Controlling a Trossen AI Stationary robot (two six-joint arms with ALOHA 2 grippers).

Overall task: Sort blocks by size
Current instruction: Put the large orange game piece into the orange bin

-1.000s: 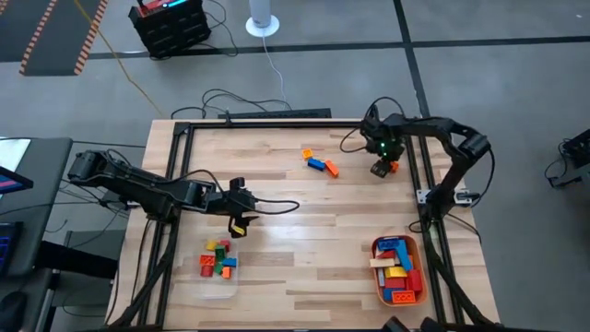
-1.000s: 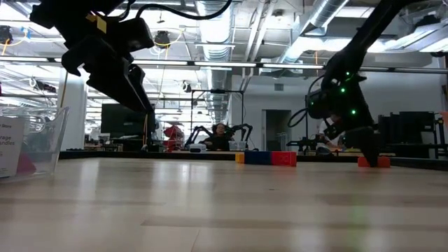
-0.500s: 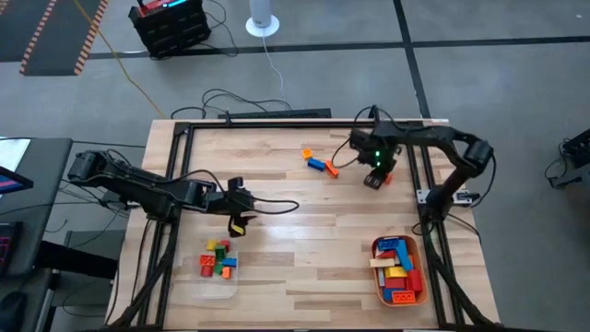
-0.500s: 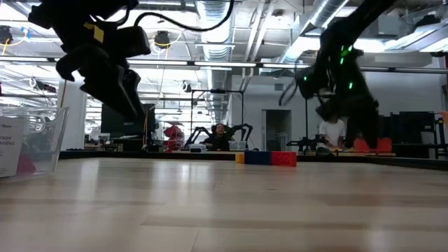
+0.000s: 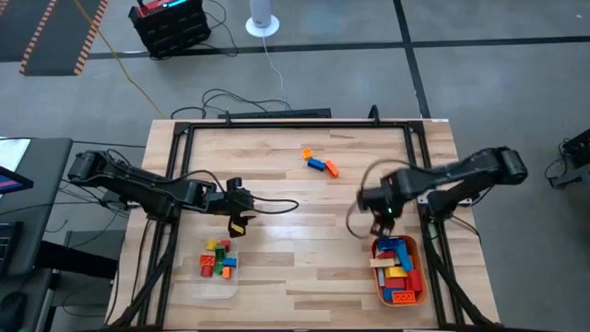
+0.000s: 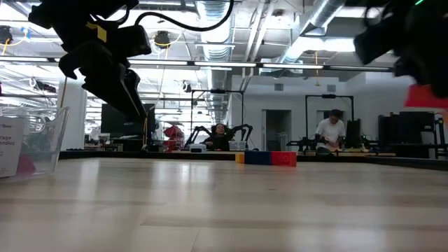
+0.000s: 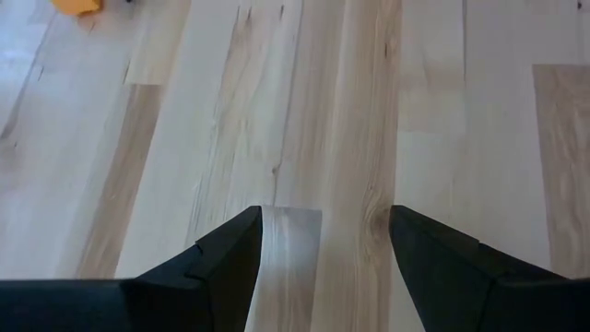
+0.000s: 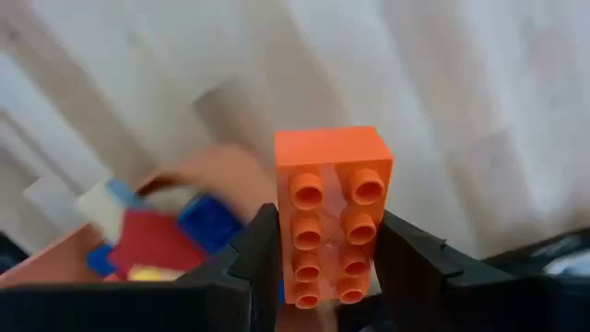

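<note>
**Sorting well advanced; one long block in transit, a few left on the bench**

The right end effector [image 5: 379,221] is over the near-right part of the bench [image 5: 295,267], just beside the far edge of the orange tray [image 5: 377,279]. Its fingers are closed on an orange block [image 8: 333,214], a long bar with two rows of studs, which the right wrist view shows pinched between both fingers with the tray contents just beyond.

The orange tray already holds a pile of longer blocks [image 5: 398,269] in red, blue, yellow and tan. The clear plastic tray [image 5: 205,286], near-left, holds a cluster of short, cube-like blocks [image 5: 218,259].

Outstanding: a small group of loose blocks [image 5: 319,163] lies on the far centre of the bench, well apart from both trays. It appears to be three pieces, orange and blue, though the count is uncertain from overhead.

The left end effector [image 5: 241,224] hangs above bare wood beyond the clear tray, fingers spread and holding nothing.

Judgement: most of the work is done; the held block needs depositing, then the far group needs sorting.
</note>
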